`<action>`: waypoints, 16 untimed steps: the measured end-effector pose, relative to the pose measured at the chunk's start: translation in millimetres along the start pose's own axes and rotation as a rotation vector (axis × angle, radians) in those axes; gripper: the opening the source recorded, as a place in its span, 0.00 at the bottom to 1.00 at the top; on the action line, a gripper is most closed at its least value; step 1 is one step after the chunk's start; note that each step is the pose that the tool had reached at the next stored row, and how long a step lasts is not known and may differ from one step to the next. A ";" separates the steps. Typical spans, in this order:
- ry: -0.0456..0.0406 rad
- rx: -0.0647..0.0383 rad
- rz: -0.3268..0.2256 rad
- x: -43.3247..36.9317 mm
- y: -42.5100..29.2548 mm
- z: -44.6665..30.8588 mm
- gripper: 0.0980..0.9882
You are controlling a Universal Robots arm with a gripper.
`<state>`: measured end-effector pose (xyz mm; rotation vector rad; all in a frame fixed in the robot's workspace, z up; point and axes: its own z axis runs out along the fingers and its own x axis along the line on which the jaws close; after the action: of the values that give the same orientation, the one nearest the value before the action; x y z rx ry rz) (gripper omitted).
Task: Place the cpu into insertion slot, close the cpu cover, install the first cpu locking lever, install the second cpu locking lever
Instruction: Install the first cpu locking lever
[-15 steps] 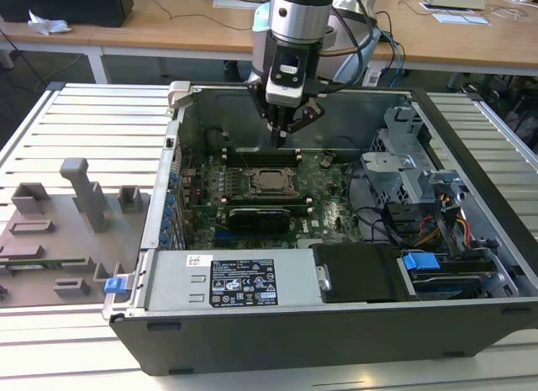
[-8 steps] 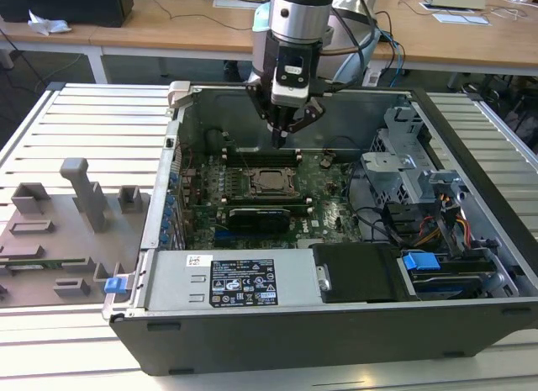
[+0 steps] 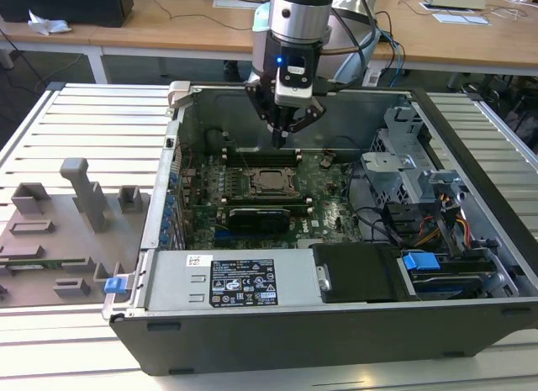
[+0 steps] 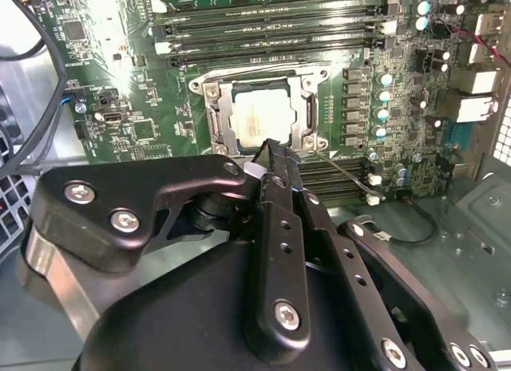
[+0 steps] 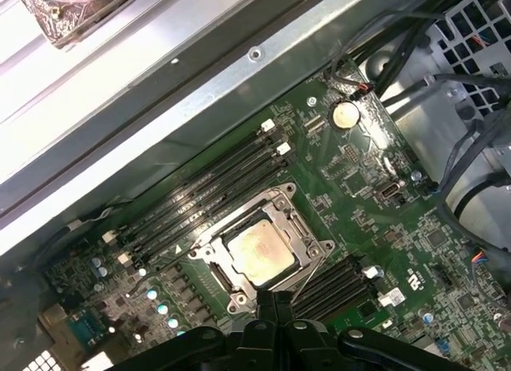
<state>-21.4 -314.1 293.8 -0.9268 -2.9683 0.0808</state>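
The gripper (image 4: 277,153), fingers pressed together and empty, hangs well above the edge of the insertion slot (image 4: 214,108). The cpu (image 4: 259,116) lies seated under the cpu cover (image 4: 308,109). A thin locking lever (image 4: 345,176) appears unlatched. The closed tips may slip off it and scrape the motherboard (image 4: 136,84).

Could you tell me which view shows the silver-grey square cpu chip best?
The first wrist view: the small silver-grey square cpu chip shows whole, uncovered. In the second wrist view the black gripper overlaps the chip's edge. In the exterior view the chip looks far off.
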 end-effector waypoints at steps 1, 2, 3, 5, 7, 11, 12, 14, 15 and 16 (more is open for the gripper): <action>-0.0002 0.000 -0.004 0.0 0.0 0.0 0.01; -0.0006 0.000 -0.010 0.0 0.0 0.0 0.01; -0.0008 0.000 -0.014 0.0 0.0 0.0 0.01; -0.0016 0.000 -0.029 0.0 0.0 0.0 0.01; -0.0022 0.001 -0.037 0.0 0.0 0.0 0.01; -0.0033 0.001 -0.057 0.0 0.0 0.0 0.01; -0.0037 0.001 -0.064 0.0 0.0 0.0 0.01; -0.0046 0.001 -0.078 0.0 0.0 0.0 0.01; -0.0049 0.001 -0.083 0.0 0.0 0.0 0.01; -0.0052 0.001 -0.089 0.0 0.0 0.0 0.01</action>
<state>-21.4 -314.1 293.8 -0.7946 -3.0087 0.0828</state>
